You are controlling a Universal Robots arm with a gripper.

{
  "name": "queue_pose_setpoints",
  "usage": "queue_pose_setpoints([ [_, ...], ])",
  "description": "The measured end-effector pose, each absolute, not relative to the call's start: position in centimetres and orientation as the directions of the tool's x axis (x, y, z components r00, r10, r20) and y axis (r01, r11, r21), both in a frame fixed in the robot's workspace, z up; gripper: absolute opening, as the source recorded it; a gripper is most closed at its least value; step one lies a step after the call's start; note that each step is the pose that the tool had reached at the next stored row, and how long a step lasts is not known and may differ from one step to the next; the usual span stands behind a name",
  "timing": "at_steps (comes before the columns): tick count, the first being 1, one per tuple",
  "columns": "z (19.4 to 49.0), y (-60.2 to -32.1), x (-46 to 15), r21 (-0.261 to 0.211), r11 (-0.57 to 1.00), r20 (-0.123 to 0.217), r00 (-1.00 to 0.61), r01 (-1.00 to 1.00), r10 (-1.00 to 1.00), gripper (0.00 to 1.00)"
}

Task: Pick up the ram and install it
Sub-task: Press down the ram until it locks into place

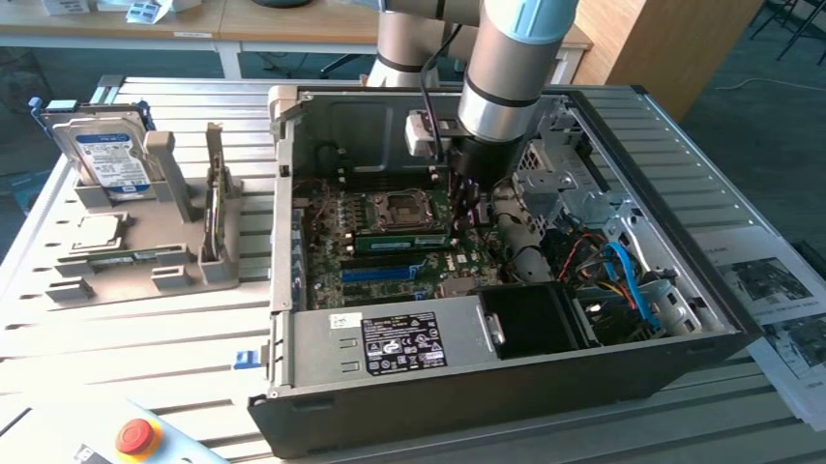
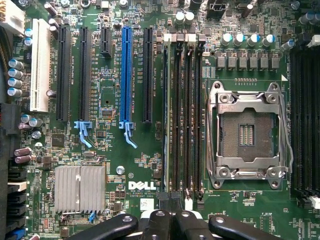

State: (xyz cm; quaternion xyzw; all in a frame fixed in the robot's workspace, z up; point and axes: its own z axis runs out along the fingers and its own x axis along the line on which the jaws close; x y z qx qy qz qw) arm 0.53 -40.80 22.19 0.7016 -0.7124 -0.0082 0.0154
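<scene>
The ram is a long green stick standing on edge in a motherboard slot beside the processor socket, inside the open computer case. In the wrist view the ram shows edge-on as a thin line in the slot farthest from the empty socket. My gripper reaches down into the case just past the stick's end on the exterior view's right. The gripper is shut, its black fingers pressed together with nothing seen between them, over the end of the memory slots.
A blue expansion slot and black slots lie beside the ram slots. The power supply, drive cage and cables crowd the case. A grey rack on the exterior view's left holds a hard drive and a silver chip.
</scene>
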Motion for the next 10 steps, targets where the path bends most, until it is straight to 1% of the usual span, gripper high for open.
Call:
queue_pose_setpoints([
  [5, 22.36, -40.78, 0.52, 0.033, 0.016, 0.009, -0.015, -0.999, -1.000, 0.10],
  [10, 23.18, -40.80, 0.52, 0.033, 0.016, 0.010, -0.015, -0.999, -1.000, 0.10],
])
